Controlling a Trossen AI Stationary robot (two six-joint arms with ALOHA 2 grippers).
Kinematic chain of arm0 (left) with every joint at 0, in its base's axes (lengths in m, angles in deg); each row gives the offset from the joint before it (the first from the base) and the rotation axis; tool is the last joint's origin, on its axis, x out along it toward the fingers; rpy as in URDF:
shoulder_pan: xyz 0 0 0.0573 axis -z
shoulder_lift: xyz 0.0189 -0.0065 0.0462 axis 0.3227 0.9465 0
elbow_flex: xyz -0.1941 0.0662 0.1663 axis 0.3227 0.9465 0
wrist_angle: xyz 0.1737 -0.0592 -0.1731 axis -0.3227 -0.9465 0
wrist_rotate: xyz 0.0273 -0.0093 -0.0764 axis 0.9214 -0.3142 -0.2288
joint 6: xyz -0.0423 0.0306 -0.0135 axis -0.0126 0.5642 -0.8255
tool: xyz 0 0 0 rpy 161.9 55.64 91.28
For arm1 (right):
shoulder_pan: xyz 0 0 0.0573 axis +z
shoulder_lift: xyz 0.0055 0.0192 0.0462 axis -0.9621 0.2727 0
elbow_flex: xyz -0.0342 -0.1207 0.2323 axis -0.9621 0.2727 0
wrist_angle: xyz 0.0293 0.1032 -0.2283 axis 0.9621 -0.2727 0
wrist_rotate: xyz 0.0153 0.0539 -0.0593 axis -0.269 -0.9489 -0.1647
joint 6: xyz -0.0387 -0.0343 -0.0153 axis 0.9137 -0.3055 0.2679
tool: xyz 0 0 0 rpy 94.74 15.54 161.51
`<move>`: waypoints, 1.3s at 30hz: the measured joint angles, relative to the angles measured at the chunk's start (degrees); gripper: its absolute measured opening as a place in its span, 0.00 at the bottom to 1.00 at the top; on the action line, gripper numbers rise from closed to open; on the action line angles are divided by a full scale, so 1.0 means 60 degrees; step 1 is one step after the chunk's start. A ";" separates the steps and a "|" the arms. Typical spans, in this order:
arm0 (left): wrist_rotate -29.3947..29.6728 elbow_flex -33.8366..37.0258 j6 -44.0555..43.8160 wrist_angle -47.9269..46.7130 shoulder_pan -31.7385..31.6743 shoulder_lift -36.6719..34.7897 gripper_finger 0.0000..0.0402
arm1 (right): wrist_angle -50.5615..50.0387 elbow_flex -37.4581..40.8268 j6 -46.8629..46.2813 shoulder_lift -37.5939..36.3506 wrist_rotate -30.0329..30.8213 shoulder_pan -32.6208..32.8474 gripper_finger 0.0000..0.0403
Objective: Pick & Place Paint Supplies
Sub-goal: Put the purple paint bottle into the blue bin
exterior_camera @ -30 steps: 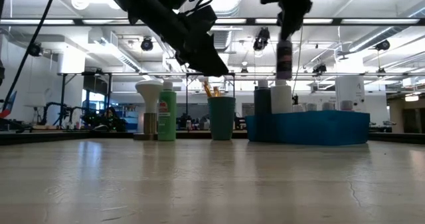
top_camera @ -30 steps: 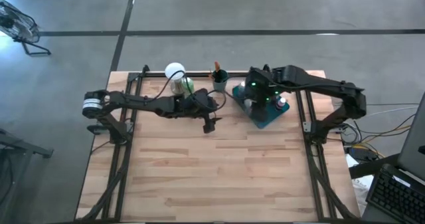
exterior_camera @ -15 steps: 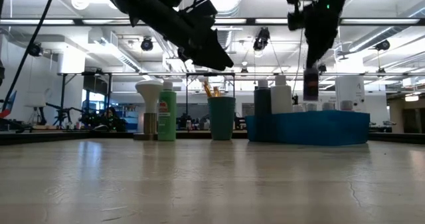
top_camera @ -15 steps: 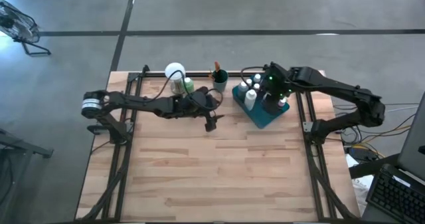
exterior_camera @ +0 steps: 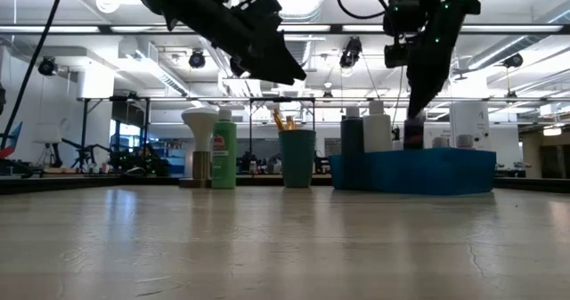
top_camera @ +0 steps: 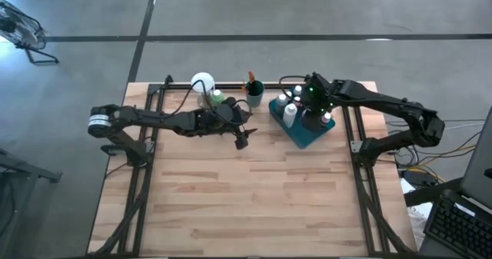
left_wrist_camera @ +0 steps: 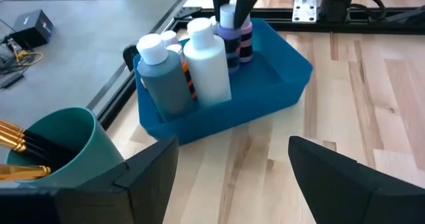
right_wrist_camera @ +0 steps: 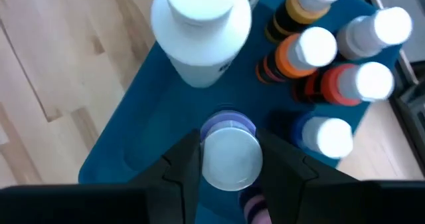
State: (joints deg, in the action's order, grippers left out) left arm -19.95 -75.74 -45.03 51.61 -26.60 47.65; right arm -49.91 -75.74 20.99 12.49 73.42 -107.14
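My right gripper is shut on a purple-banded, white-capped paint bottle inside the blue tray at the table's far right. Its lower part sits below the tray's wall in the low view. The tray also holds a tall white bottle, a grey bottle and several smaller white-capped bottles, all standing upright. My left gripper hangs open above the table's middle, facing the tray, with nothing between its fingers. My right gripper pinches the bottle by its white cap, one finger on either side. The fingers come from above, pointing steeply down. The bottle stands upright below them, inside the tray; whether its base rests on the tray floor I cannot tell.
A teal cup with brushes stands left of the tray at the far edge. Farther left are a green bottle and a round white-topped object. Bare wooden tabletop spreads toward the near edge.
My right gripper has carried the purple bottle toward the table's right edge and down, from well above the tray to inside it among the other bottles. The bottle has stayed upright and the gripper has stayed shut on it.
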 joint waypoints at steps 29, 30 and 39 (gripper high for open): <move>0.0007 0.0000 -0.0076 -0.0232 -0.0004 -0.0011 0.72 | 0.1037 0.0359 0.1287 0.1195 -0.0892 -0.1005 0.28; 0.0007 0.0000 -0.0076 -0.0233 -0.0004 -0.0008 0.72 | 0.1034 0.0359 0.1340 0.1195 -0.0911 -0.1077 0.28; 0.0007 0.0000 -0.0073 -0.0228 -0.0004 -0.0010 0.72 | 0.1050 0.0359 0.1541 0.1287 -0.1588 -0.1397 0.28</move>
State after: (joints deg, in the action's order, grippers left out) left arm -19.91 -75.74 -45.47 50.24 -26.62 47.59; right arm -43.61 -73.59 30.23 20.21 63.89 -115.51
